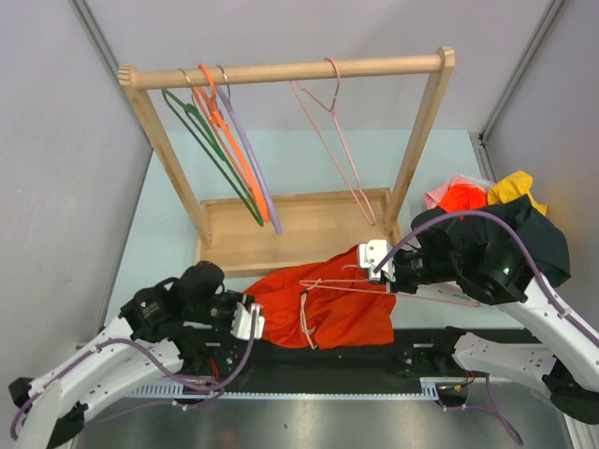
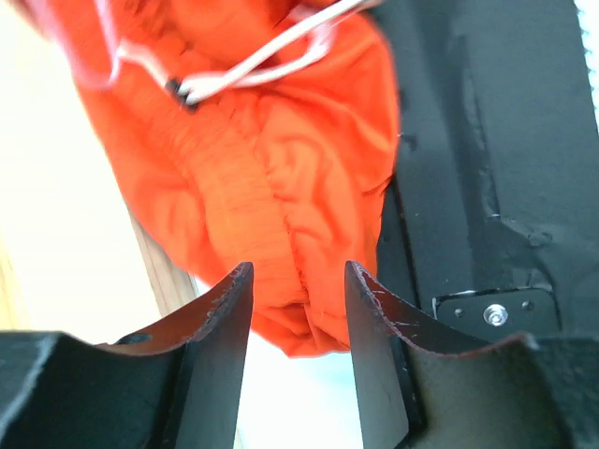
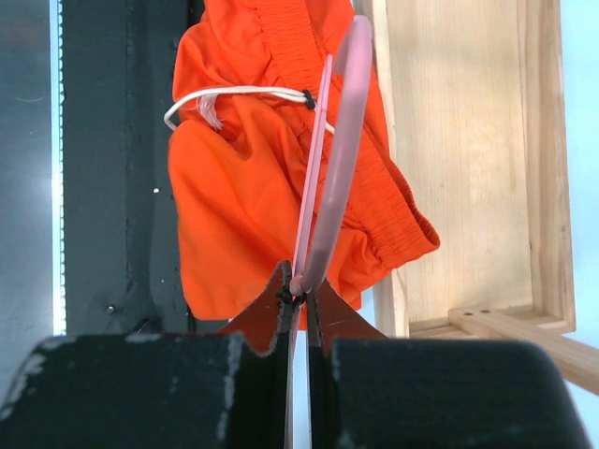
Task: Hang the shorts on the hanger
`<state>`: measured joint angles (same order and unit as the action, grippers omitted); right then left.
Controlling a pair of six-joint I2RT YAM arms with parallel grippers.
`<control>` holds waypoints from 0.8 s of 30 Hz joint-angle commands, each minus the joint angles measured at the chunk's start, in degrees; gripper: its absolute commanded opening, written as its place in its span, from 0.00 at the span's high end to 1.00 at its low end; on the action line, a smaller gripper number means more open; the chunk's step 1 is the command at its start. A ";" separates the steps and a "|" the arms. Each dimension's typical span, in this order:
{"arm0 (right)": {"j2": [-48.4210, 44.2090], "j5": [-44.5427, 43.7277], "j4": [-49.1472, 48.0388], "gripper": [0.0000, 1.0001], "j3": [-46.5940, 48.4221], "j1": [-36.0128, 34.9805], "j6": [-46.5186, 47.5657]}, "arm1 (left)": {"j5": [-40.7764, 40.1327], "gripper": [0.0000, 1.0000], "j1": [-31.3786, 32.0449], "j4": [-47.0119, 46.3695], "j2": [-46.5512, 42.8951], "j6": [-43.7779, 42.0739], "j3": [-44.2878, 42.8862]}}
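The orange-red shorts (image 1: 328, 309) lie bunched on the table in front of the wooden rack base, with the white drawstring (image 2: 262, 61) on top. The pale-pink wire hanger (image 1: 440, 295) is held across them, its thin bar above the fabric. My right gripper (image 1: 377, 260) is shut on the hanger (image 3: 337, 140) at the wire's joint, just above the shorts (image 3: 234, 206). My left gripper (image 1: 251, 320) sits at the shorts' left edge. Its jaws (image 2: 298, 281) stand apart, with nothing between the tips.
A wooden rack (image 1: 281, 70) holds green, orange and lilac hangers at the left and a second pink hanger (image 1: 328, 140) near the middle. Its tray base (image 1: 281, 229) lies behind the shorts. A clothes pile (image 1: 487, 196) sits at the right. A black mat (image 1: 328, 360) runs along the near edge.
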<state>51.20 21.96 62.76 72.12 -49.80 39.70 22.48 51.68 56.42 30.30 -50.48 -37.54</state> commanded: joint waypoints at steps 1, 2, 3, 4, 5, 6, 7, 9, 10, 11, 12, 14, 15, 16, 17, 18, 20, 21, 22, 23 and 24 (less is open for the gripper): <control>1.27 1.42 -3.61 1.00 1.97 -0.56 2.13 | 6.52 0.50 -10.27 0.62 3.69 -1.02 -2.19; 1.44 1.51 -3.61 1.00 1.97 -0.56 2.39 | 7.13 0.48 -13.85 -0.17 5.01 -0.94 -2.27; 1.79 1.51 -3.61 1.00 2.06 -0.56 2.57 | 7.92 0.47 -15.54 -1.39 6.25 -0.94 -2.36; 1.97 1.42 -3.52 1.00 1.98 -0.65 2.83 | 8.80 0.46 -17.04 -2.01 9.30 -1.02 -2.45; 2.15 1.42 -3.61 1.00 1.97 -0.65 2.92 | 9.77 0.43 -18.97 -2.63 10.81 -1.20 -2.54; 2.41 1.42 -3.61 1.00 1.97 -0.65 2.84 | 10.04 0.42 -19.33 -3.59 12.22 -1.81 -2.54; 2.41 1.34 -3.79 1.00 2.06 -0.65 2.75 | 10.39 0.40 -19.42 -3.60 13.89 -2.86 -2.54; 2.59 0.99 -4.23 1.00 2.15 -0.65 2.49 | 11.79 0.32 -19.42 -4.38 17.15 -5.15 -2.28; 2.68 0.72 -4.23 1.00 2.24 -0.65 2.31 | 11.88 0.29 -19.42 -4.83 17.94 -5.59 -1.49; 2.76 0.37 -4.23 1.00 2.33 -0.65 2.22 | 11.97 0.23 -19.34 -4.92 19.77 -8.12 -0.88; 2.68 0.28 -4.23 1.00 2.33 -0.65 2.13 | 12.06 0.22 -19.25 -5.27 20.58 -9.28 -0.35; 2.33 0.37 -3.70 1.00 2.59 -0.65 1.87 | 11.62 0.23 -19.08 -6.76 22.51 -9.90 1.06; 2.15 0.54 -3.70 1.00 2.68 -0.65 1.87 | 11.88 0.24 -18.90 -7.90 24.34 -10.08 1.15; 1.98 0.46 -3.53 1.00 2.59 -0.74 1.87 | 12.32 0.25 -18.72 -8.34 25.49 -10.08 1.07; 1.80 0.28 -3.44 1.00 2.68 -0.74 1.78 | 12.76 0.29 -18.03 -8.70 26.20 -10.08 0.80; 1.71 0.11 -3.52 1.00 2.68 -0.74 1.52 | 13.11 0.31 -17.41 -9.05 27.60 -10.17 0.37; 1.62 0.28 -3.70 1.00 2.85 -0.74 1.17 | 12.16 0.40 -13.48 -8.70 28.05 -11.30 0.36; 1.54 0.37 -3.79 1.00 2.94 -0.74 0.82 | 11.28 0.44 -11.88 -8.79 27.88 -11.48 0.62; 1.53 0.63 -3.87 1.00 3.03 -0.74 0.55 | 9.88 0.48 -9.00 -8.79 26.83 -11.75 1.32; 1.45 0.81 -3.79 1.00 3.03 -0.82 0.55 | 9.34 0.60 -7.66 -8.79 26.04 -12.10 1.68; 1.45 0.90 -3.79 1.00 3.20 -0.74 0.38 | 8.73 0.67 -6.34 -8.87 25.25 -12.10 1.77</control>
<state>53.74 22.35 60.93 72.64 -50.17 40.99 31.27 39.99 48.42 58.28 -59.48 -36.73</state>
